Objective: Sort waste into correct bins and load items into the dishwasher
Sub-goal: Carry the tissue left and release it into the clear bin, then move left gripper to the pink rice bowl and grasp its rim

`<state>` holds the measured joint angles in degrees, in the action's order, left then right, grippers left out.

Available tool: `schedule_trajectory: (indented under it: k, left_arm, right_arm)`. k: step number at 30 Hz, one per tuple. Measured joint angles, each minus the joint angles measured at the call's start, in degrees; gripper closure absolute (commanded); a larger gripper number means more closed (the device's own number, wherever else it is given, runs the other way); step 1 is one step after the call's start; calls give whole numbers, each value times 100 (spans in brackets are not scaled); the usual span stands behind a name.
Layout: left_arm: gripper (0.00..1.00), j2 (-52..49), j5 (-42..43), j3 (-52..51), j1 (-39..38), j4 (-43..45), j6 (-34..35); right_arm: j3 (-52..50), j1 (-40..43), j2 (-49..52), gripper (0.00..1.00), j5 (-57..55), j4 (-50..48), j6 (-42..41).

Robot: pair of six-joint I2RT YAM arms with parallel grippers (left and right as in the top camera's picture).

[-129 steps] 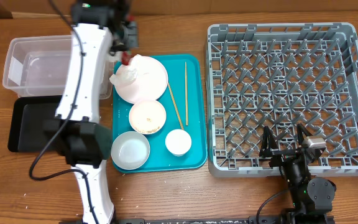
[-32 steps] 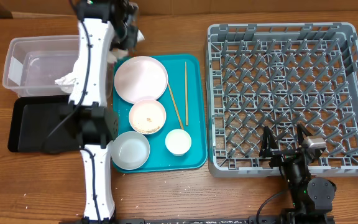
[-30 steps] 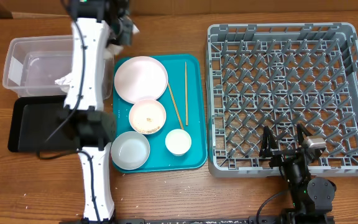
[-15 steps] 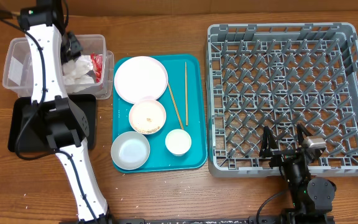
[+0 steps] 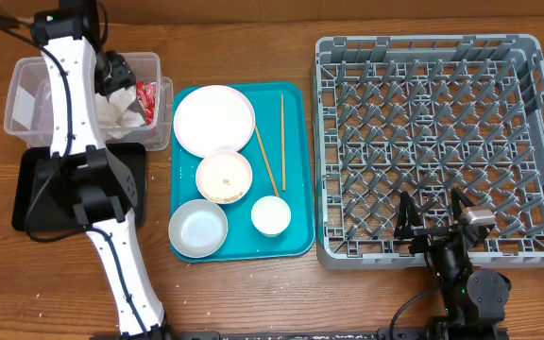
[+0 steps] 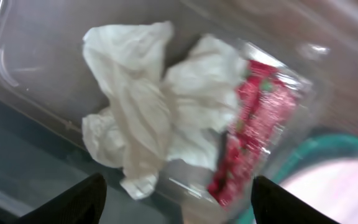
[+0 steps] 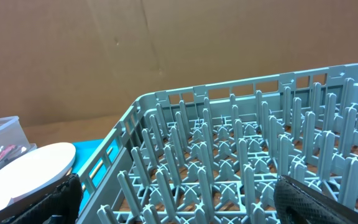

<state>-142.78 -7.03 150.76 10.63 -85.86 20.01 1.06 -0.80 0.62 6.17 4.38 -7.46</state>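
I'm seeing the napkin as soft, crumpled matt paper and the red wrapper as glossy, crinkled film. The tub is showing as clear plastic, glinting at its edges. The rack is reading as matt grey moulded plastic, and the table as grained wood.

A brown wooden table fills the overhead view, its grain running left to right, evenly lit without hard shadows. In the right wrist view, a plain brown cardboard wall spans the upper frame behind it.
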Motion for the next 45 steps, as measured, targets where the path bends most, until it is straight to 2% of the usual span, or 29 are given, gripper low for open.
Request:
schedule_trajectory:
  k: [5, 11, 16, 26, 39, 45]
  left_arm:
    - [21, 769, 426, 125, -350, -92, -437]
    - [10, 1818, 645, 284, -1075, -225, -874]
    - [2, 2118, 634, 356, -1694, -520, -1128]
    - [1, 2050, 590, 323, -2116, -1075, -1174]
    - [2, 2098, 592, 299, -2343, -1080, -1209]
    - [2, 2586, 595, 260, -2450, -1082, -1132]
  right_arm:
    - [0, 0, 0, 0, 2, -7, 4]
    - [0, 0, 0, 0, 2, -2, 0]
    - [0, 0, 0, 0, 2, -4, -2]
    - [0, 0, 0, 0, 0, -2, 2]
    - [0, 0, 0, 0, 0, -2, 0]
    - [0, 0, 0, 0, 0, -2, 0]
